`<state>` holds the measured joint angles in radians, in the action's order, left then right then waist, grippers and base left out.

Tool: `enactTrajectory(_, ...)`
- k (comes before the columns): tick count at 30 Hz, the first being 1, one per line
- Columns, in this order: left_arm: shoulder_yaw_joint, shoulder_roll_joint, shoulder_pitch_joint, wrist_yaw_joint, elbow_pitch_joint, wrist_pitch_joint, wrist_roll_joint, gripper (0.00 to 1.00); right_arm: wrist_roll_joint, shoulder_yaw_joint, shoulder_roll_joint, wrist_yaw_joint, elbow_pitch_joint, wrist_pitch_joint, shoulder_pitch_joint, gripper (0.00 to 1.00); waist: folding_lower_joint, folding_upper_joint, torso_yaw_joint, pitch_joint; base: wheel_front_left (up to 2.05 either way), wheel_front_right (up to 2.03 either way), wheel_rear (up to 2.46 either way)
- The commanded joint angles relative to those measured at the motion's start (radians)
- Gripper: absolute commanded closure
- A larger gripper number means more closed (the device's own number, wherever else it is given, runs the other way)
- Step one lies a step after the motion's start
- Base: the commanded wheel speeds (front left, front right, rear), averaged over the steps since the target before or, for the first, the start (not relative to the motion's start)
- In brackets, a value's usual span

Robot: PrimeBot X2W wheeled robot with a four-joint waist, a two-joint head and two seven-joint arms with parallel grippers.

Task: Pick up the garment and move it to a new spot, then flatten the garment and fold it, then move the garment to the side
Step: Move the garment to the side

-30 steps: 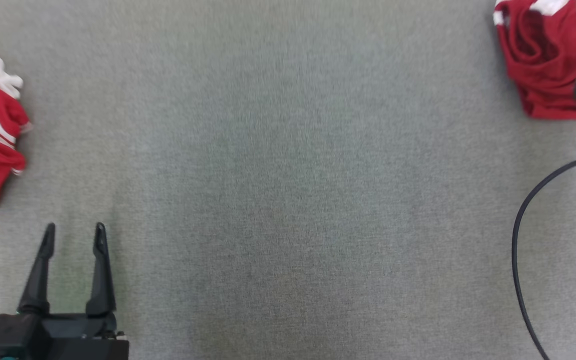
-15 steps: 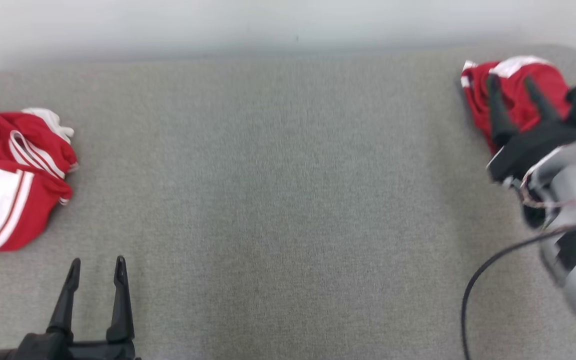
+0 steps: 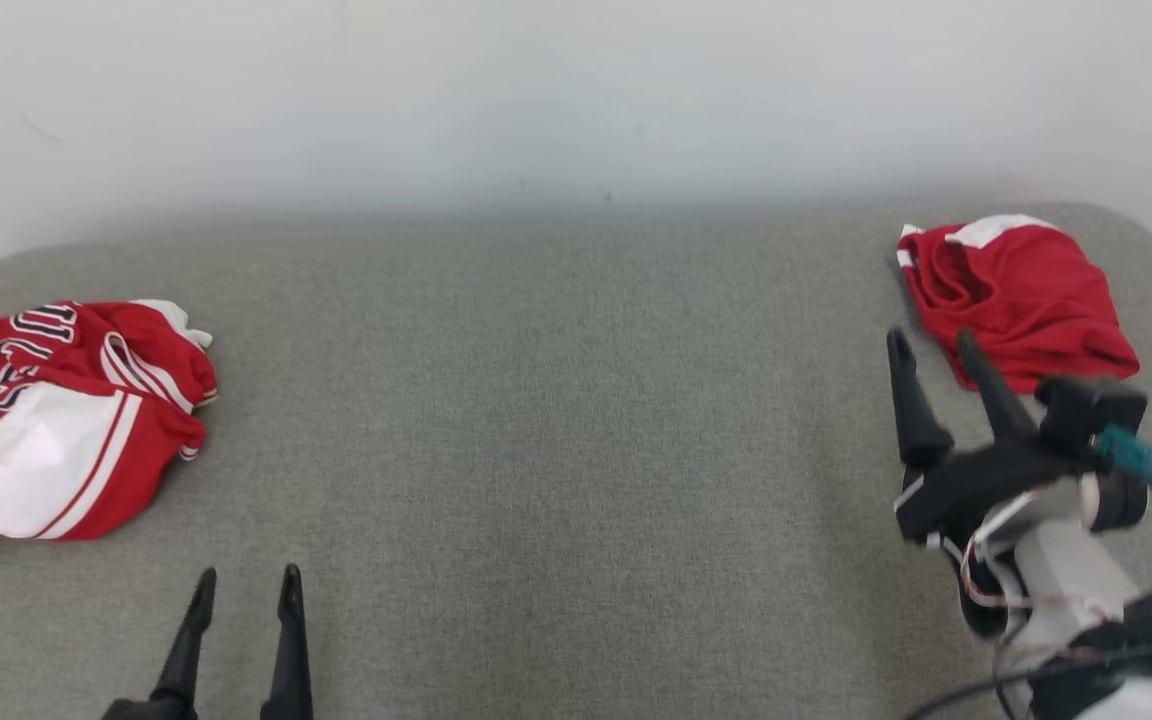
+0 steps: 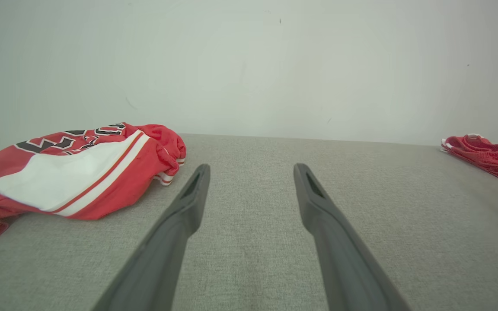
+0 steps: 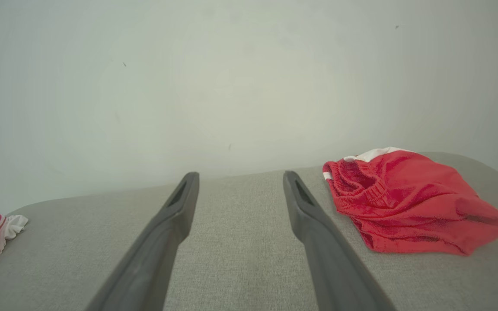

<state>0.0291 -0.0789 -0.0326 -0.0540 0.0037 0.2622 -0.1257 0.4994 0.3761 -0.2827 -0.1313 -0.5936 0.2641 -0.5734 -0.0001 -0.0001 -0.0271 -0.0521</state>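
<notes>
Two red garments lie well apart on a grey fabric-covered surface (image 3: 556,420) that backs onto a pale wall (image 3: 576,100). Near the surface's left edge, a crumpled red-and-white jersey (image 3: 56,420) with black-and-white lettering lies in a loose heap. A white panel edged with thin stripes is turned upward on it.

Far to the right, close to the rounded back corner, a pair of red shorts (image 3: 1021,300) with white trim lies bunched. Their gathered elastic waistband is at the end nearer the middle of the surface.

The left gripper (image 3: 247,575) sits low at the near edge, in front of the jersey and to its right. Its two dark fingers are apart, empty and clear of the cloth.

The right gripper (image 3: 931,340) hovers just in front of the shorts, fingers spread wide and holding nothing. In the head view its right fingertip overlaps the shorts' near hem. The right wrist view shows the shorts lying just beside that finger with a strip of grey between them. A teal connector (image 3: 1131,455) with a dark cable sits at the right wrist.
</notes>
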Motion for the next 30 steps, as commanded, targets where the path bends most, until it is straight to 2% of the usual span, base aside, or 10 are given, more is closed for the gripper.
enactTrajectory(1, 0.003, 0.003, 0.023, 0.003, 0.007, 0.003, -0.002, 0.0, -0.018, -0.01, 0.008, 0.001, 0.017, 0.0, 0.04, 0.0, 0.0001, 0.0001, 0.01, 0.035, 0.0, 0.0, 0.0)
enactTrajectory(7, 0.016, 0.009, 0.04, 0.009, 0.027, 0.003, -0.009, 0.0, -0.133, -0.11, 0.06, 0.001, 0.13, 0.0, 0.218, 0.0, 0.0001, 0.0001, 0.031, 0.07, 0.0, 0.0, 0.0)
enactTrajectory(18, 0.01, 0.014, 0.06, 0.008, 0.051, 0.004, -0.011, 0.0, -0.286, -0.19, 0.16, 0.001, 0.297, 0.0, 0.449, 0.0, 0.0001, 0.0001, 0.05, 0.093, 0.0, 0.0, 0.0)
enactTrajectory(30, 0.003, 0.003, 0.071, 0.023, 0.067, 0.003, -0.005, 0.0, -0.341, -0.211, 0.211, 0.001, 0.367, -0.003, 0.544, 0.0, 0.0001, 0.0001, 0.056, 0.105, 0.0, 0.0, 0.0)
